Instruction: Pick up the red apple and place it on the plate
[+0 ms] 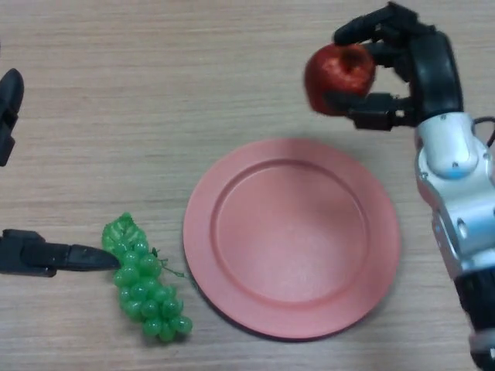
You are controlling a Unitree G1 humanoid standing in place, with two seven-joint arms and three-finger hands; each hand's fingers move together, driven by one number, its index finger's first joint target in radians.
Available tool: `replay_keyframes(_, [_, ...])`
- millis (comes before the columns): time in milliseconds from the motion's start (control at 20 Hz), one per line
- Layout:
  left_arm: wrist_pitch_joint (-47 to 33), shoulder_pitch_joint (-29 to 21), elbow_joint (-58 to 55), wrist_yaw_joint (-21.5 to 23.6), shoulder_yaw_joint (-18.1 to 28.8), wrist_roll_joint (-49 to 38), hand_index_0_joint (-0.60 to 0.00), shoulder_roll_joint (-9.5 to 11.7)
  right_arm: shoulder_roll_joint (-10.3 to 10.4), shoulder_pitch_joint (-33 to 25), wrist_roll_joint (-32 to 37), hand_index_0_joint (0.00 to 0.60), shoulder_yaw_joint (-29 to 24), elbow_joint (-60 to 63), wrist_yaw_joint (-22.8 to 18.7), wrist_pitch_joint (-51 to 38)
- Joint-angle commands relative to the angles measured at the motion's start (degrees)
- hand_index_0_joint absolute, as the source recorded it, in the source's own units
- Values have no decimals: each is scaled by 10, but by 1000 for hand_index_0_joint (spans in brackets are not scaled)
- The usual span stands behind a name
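The red apple [338, 75] is held above the wooden table, just beyond the plate's far right rim. My right hand [421, 66] is shut on it, fingers curled over its top and thumb under its near side. The round pink plate [232, 255] lies flat in the middle of the table with nothing on it. My left hand [39, 255] shows at the left edge, its fingers straight, one pointing right with its tip close to the grapes.
A bunch of green grapes [145, 282] lies just left of the plate's near left rim. My right forearm [460, 209] runs down the right side past the plate's right rim.
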Motion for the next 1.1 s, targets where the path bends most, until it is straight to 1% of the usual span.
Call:
replay_keyframes(50, [-81,-20,-38,18,17,-14,0,23,-7,24,12,600,5,-123,5,-15])
replay_keyframes(200, [-60,-32,-50,14,11,-10,0,35,-7,112,10,600,36,-218,10,9])
replay_keyframes(250, [-56,-36,-50,13,10,-13,0,36,-7,135,-2,600,48,-227,12,2])
replay_keyframes(350, [-58,-37,-52,12,9,-13,0,35,-7,169,-17,600,74,-217,-3,-24])
replay_keyframes(450, [-61,-33,-55,14,-7,-2,0,28,-7,187,-28,600,98,-196,-20,-48])
replay_keyframes(550, [-45,-28,-65,13,-16,-4,0,24,-7,198,-38,600,118,-177,-36,-64])
replay_keyframes(650, [-41,-26,-67,6,-19,-6,0,23,-7,198,-69,600,127,-159,-43,-41])
replay_keyframes(750, [-44,-24,-63,-3,-17,-8,0,22,-7,202,-96,600,126,-159,-34,-33])
replay_keyframes(850, [-44,-24,-63,-2,-17,-8,0,21,-7,205,-115,600,125,-157,-13,-51])
replay_keyframes(900, [-43,-24,-64,-1,-17,-8,0,21,-7,205,-114,500,125,-158,-12,-51])
replay_keyframes(950, [-41,-24,-65,0,-19,-6,0,21,-7,206,-115,350,125,-161,-9,-50])
replay_keyframes(1000, [-39,-24,-68,0,-20,-5,0,21,-7,208,-115,250,125,-167,-4,-47])
replay_keyframes(1050, [-34,-25,-73,0,-22,-3,0,21,-7,212,-115,100,126,-183,6,-41])
replay_keyframes(1100, [-27,-26,-80,0,-24,-2,0,21,-7,217,-109,3,125,-212,23,-27])
